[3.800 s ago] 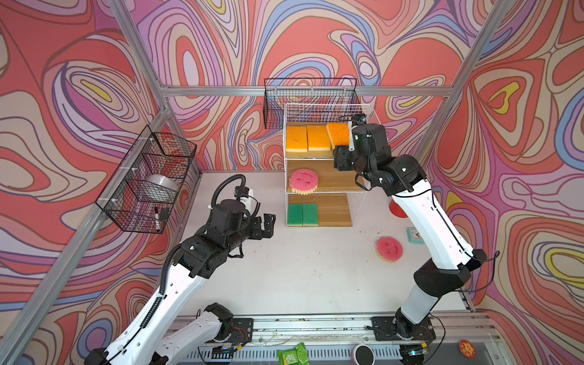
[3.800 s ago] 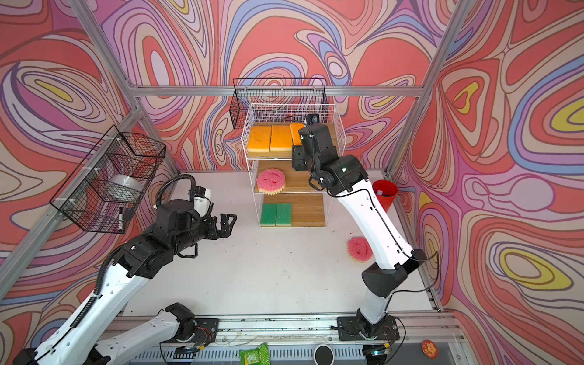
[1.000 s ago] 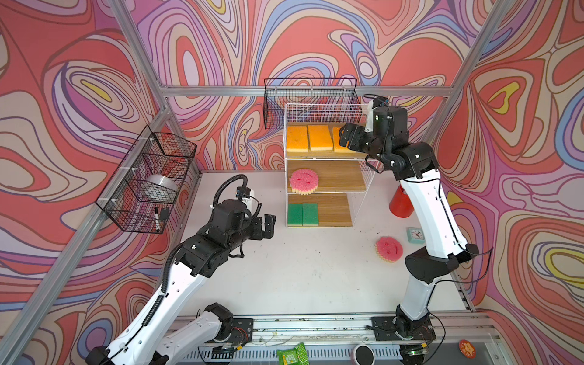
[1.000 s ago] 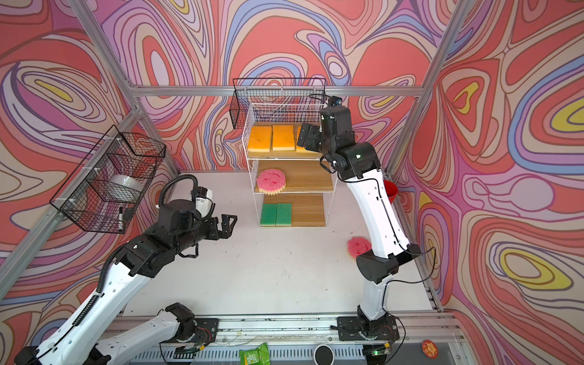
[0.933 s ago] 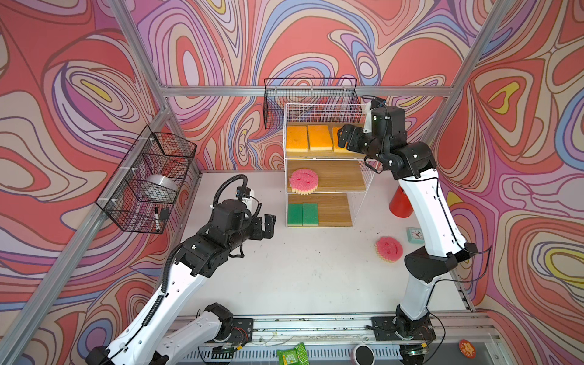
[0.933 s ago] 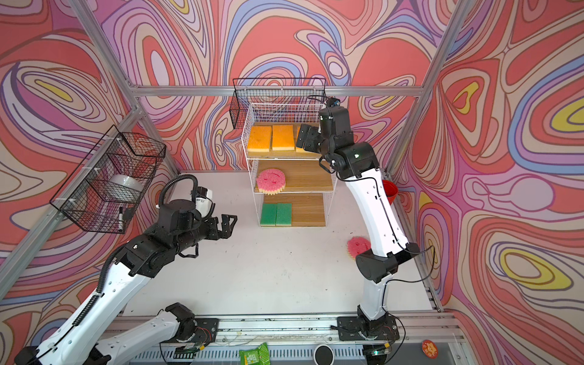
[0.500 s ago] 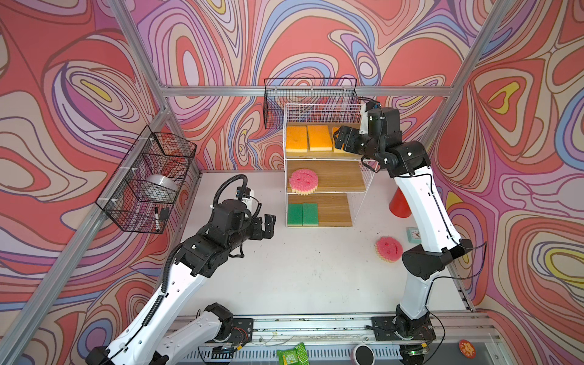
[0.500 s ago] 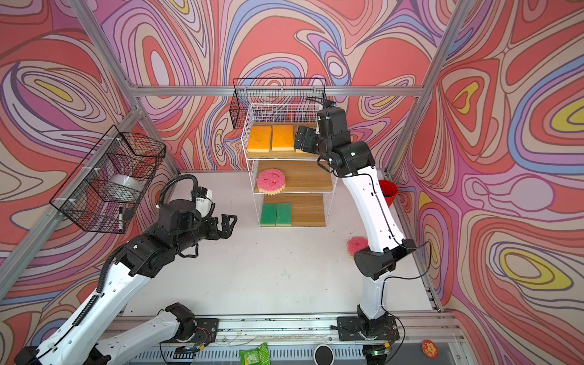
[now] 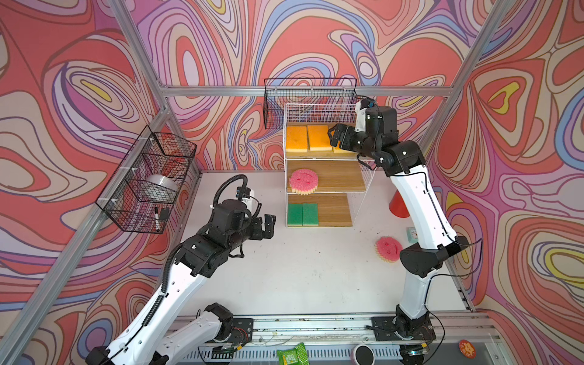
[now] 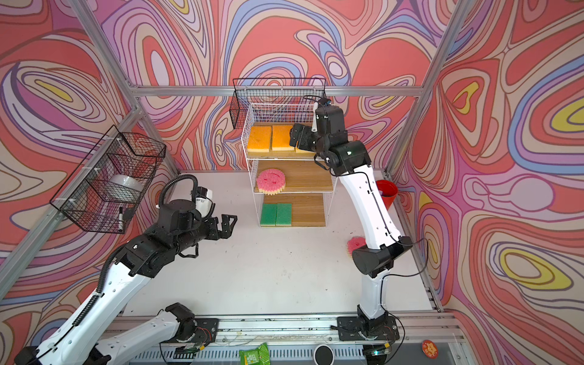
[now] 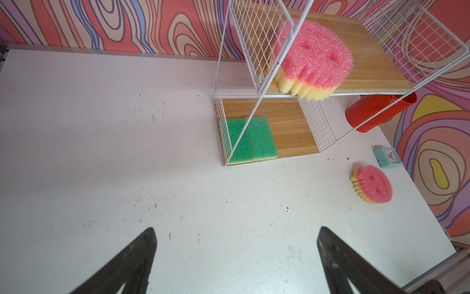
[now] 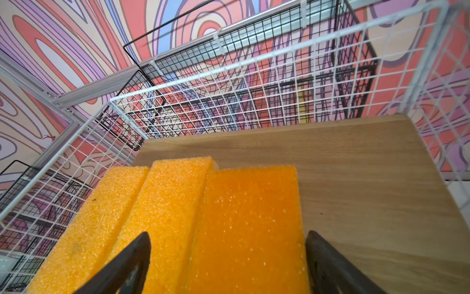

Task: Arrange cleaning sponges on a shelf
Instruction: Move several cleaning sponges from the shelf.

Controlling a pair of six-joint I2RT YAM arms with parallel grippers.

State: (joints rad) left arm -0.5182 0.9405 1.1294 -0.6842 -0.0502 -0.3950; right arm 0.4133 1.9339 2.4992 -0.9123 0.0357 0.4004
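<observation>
White tabletop (image 9: 300,278) is spreading beneath both arms, with swirl-patterned walls closing it in on three sides. Nearest the robot's base, the left gripper (image 9: 264,223) is hanging above the bare table, its jaws standing wide apart and holding nothing. Farther out on the robot's right, a loose pink sponge (image 9: 388,249) is lying pink side up on the table, well apart from the shelf. A mint-green clock (image 11: 387,156) is sitting just beside it, and a red cup (image 10: 387,192) is standing a little beyond, near the shelf's right side.

The shelf (image 9: 338,177) is standing against the back wall. On its lowest board two green sponges (image 9: 295,215) are lying flat and touching at the left end. On the middle board a second pink sponge (image 9: 303,180) is resting at the left, its yellow scalloped edge overhanging the front lip. On the top board three orange sponges (image 12: 165,203) are lying in a close row. The right gripper (image 12: 227,233) is reaching in over the third orange sponge (image 12: 251,216). Its jaws are spread fully, one finger over the middle sponge and the other just past the third's outer edge, gripping nothing. Behind the shelf a black wire basket (image 9: 309,94) is hanging on the wall.
</observation>
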